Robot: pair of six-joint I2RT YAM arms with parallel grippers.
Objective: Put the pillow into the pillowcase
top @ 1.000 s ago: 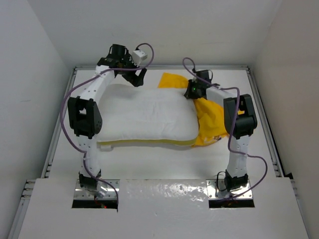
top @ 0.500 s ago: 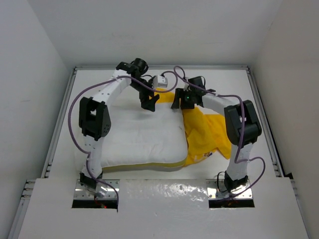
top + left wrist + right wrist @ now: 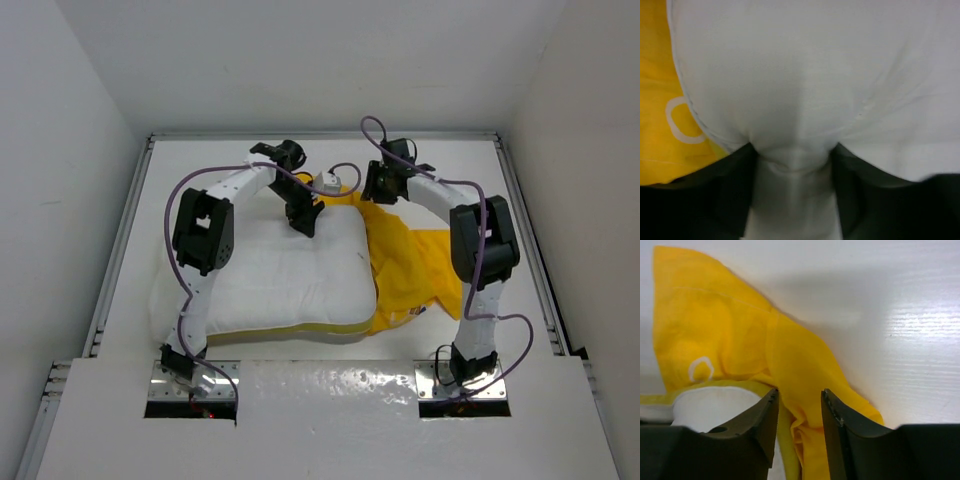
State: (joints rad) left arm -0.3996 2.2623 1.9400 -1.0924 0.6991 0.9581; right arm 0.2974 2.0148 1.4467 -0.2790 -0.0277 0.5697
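Observation:
The white pillow (image 3: 280, 270) lies on the table's left and middle, its yellow edge band along the near side. The yellow pillowcase (image 3: 410, 260) lies crumpled against its right end, and a strip runs behind the pillow's far right corner. My left gripper (image 3: 305, 215) is at the pillow's far edge, closing on a pinch of white pillow fabric (image 3: 805, 75); yellow case (image 3: 660, 100) shows to its left. My right gripper (image 3: 378, 188) is at the case's far end. Its fingers are part open over a bunched fold of the yellow case (image 3: 730, 330), with the pillow's corner (image 3: 710, 407) to the left.
The white table (image 3: 250, 160) has raised rails along its left side (image 3: 120, 250), right side (image 3: 525, 240) and far edge, inside white walls. Purple cables loop over both arms. Bare tabletop (image 3: 890, 315) lies beyond the case at the far right.
My left gripper moved right and nearer along the pillow's far edge and is now closing on it. The pillow slid nearer and left. The pillowcase shifted left against it.

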